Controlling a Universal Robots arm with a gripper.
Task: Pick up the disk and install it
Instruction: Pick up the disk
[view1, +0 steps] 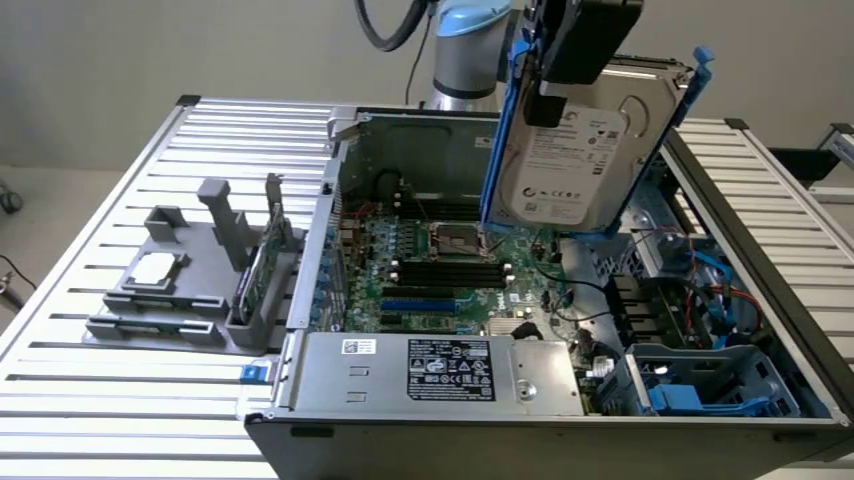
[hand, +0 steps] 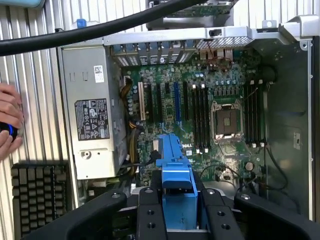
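Observation:
The disk is a silver-grey hard drive with a white label, framed by a blue plastic carrier. It hangs tilted and nearly on edge above the open computer case, over the motherboard's right part as the exterior view shows it. My gripper is shut on its upper end from above. In the wrist view the blue carrier of the disk sits between my two black fingers, with the gripper looking down on the motherboard.
The power supply fills the case's front left part. A drive bay with blue caddies sits at the case's front right corner. A grey fixture holding a small chip and a card stands left of the case. A person's hand rests beside the case.

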